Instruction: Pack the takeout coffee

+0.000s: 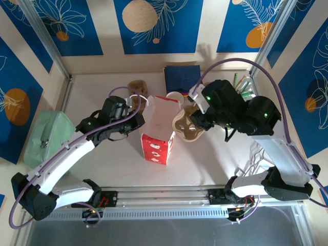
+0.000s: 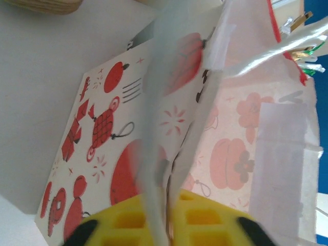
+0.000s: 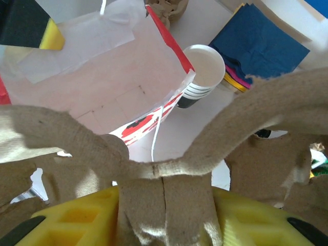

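Two arms meet over the middle of the surface (image 1: 205, 164), one on each side of an upright paper bag (image 1: 158, 141) printed in red. From above, the left end effector (image 1: 137, 110) sits at the bag's left rim. The right end effector (image 1: 199, 120) holds a pulp cup carrier (image 1: 185, 128) just right of the bag, in the air, higher than its rim.

The left wrist view adds what the overhead cannot. The bag's thin top edge runs straight down between the yellow pads (image 2: 128, 225), and the jaws are narrow, though I cannot tell whether they pinch the paper. The right wrist view shows the carrier's centre rib clamped between that end effector's pads. Past the bag's red-edged rim it also shows the white paper cup (image 3: 204, 62), upright on the surface, its mouth open and white inside, with dark stripes and a dark band low on its side. The cup stands just behind the bag's back right corner, beside a stack of blue napkins (image 3: 259, 43). Overhead, its rim peeks out behind the bag.

Bare surface lies in front of the bag toward the arm bases. A green pouch (image 1: 48, 136) sits at the left edge, well apart from the bag. The back right is crowded, with cup and napkins close together.
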You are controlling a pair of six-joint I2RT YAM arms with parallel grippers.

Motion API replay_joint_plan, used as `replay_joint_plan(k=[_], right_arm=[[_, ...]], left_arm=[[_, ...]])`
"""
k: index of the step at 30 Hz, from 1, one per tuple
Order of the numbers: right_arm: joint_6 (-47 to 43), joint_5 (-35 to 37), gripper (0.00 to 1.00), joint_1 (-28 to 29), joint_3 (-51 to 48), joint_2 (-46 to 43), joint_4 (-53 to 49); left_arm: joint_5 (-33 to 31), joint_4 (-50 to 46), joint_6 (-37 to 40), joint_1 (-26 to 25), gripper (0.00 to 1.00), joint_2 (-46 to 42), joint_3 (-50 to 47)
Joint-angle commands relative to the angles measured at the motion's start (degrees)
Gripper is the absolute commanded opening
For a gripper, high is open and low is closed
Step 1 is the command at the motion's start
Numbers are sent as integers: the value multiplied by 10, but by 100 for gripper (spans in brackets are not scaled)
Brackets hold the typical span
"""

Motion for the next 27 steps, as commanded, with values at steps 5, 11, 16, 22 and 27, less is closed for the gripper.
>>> replay_joint_plan(k=[5, 11, 16, 22, 27], right_arm=[[-72, 21, 42, -18, 43, 73, 48], [-110, 22, 42, -20, 80, 128, 87], [-130, 39, 42, -6, 113, 180, 83], [-132, 74, 42, 13, 143, 238, 46], [-133, 87, 42, 32, 127, 259, 35]], left_arm=[[-18, -29, 43, -9, 36, -25, 17], [-29, -38, 98, -9, 51, -74, 22], [-50, -28, 168, -7, 59, -123, 14], [-137, -30, 233, -1, 65, -180, -21], [-204, -49, 254, 0, 66, -213, -35]])
